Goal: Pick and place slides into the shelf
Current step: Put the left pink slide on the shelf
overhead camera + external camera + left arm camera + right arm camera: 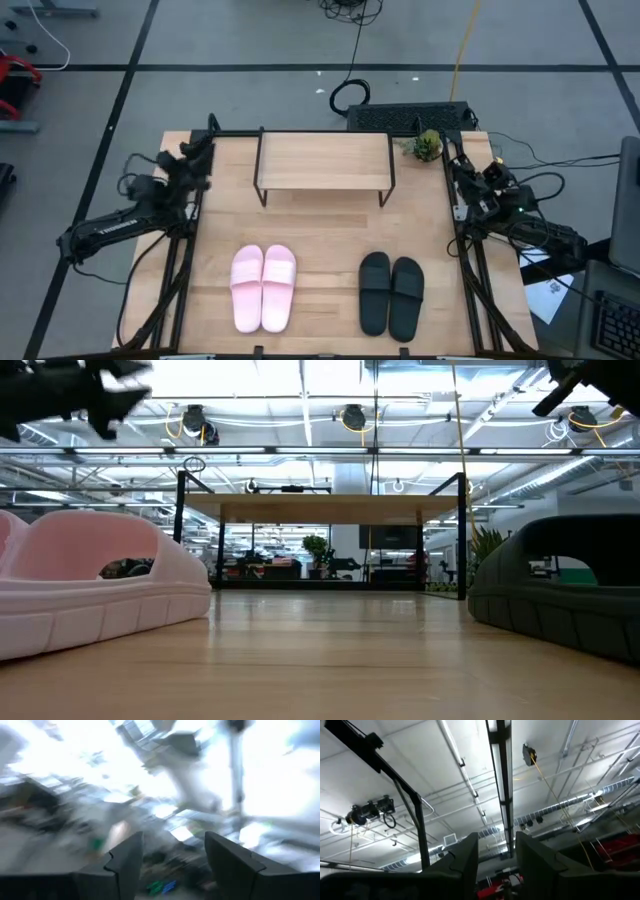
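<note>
Two pale pink slides (262,288) lie side by side on the tabletop's near left; two black slides (391,294) lie side by side at the near right, all on their soles. In the low view a pink slide (95,590) and a black slide (565,585) flank the shelf (320,508). The shelf (323,160) stands on thin black legs at the table's far middle, its top board bare. My left gripper (195,160) is raised beside the table's far left corner, open (172,852), touching nothing. My right gripper (460,165) is at the far right edge, open (497,852), pointing up at the ceiling.
A small green plant (427,146) sits at the table's far right corner, close to my right gripper. A black keyboard-like box (410,117) lies beyond the far edge. Bare wood (320,240) stretches between the shelf and the two pairs of slides.
</note>
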Robot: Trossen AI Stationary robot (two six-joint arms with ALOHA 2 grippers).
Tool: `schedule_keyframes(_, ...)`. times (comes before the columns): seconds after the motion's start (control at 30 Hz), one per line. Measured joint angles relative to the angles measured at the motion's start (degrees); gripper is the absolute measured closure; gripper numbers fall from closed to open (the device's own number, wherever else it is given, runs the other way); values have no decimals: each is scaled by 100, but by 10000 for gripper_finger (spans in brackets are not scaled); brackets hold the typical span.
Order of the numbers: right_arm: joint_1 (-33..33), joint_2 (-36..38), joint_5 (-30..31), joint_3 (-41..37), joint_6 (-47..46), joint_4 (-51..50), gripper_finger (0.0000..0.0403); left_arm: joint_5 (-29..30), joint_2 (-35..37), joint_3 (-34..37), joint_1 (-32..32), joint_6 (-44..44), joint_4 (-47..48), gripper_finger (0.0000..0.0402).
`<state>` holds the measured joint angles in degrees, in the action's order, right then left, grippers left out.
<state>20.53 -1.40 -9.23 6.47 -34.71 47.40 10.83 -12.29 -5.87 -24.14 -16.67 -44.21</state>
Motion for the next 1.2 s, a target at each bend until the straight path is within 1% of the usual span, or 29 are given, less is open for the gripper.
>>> schedule_keyframes(0.07,0,-38,-2,43,87,147,282,-433,0,-2,44,-192,-470,188)
schedule_keyframes(0.2,0,-173,-7,52,115,419,282,-689,0,-2,154,-642,-706,188)
schedule_keyframes(0.27,0,-213,-19,54,115,597,282,-621,-2,-2,184,-733,-691,188)
schedule_keyframes(0.43,0,-237,-9,54,115,676,282,-537,-2,-1,216,-1011,-656,188)
schedule_keyframes(0.7,0,-237,4,54,116,678,282,-479,-2,-2,216,-1817,-651,188)
schedule_keyframes(0.83,0,-237,10,54,284,730,282,-499,-2,-2,216,-2253,-659,188)
schedule_keyframes(0.9,0,-237,13,63,433,911,282,-490,-8,-1,216,-2350,-844,188)
schedule_keyframes(0.93,0,-237,12,104,514,995,282,-509,-7,-33,216,-2249,-991,188)
schedule_keyframes(1.03,0,-243,-166,567,956,1018,282,-862,-4,-538,216,-1595,-1166,188)
schedule_keyframes(1.1,0,-333,-502,1169,1338,792,282,-1168,-4,-1243,216,-1084,-807,188)
schedule_keyframes(1.13,-2,-414,-726,1537,1519,555,282,-1255,-2,-1688,216,-894,-336,188)
schedule_keyframes(1.17,0,-528,-913,1943,1676,245,282,-1272,-3,-2198,216,-730,362,188)
schedule_keyframes(1.2,-2,-674,-1105,2407,1810,-127,282,-1246,-25,-2773,216,-583,1323,188)
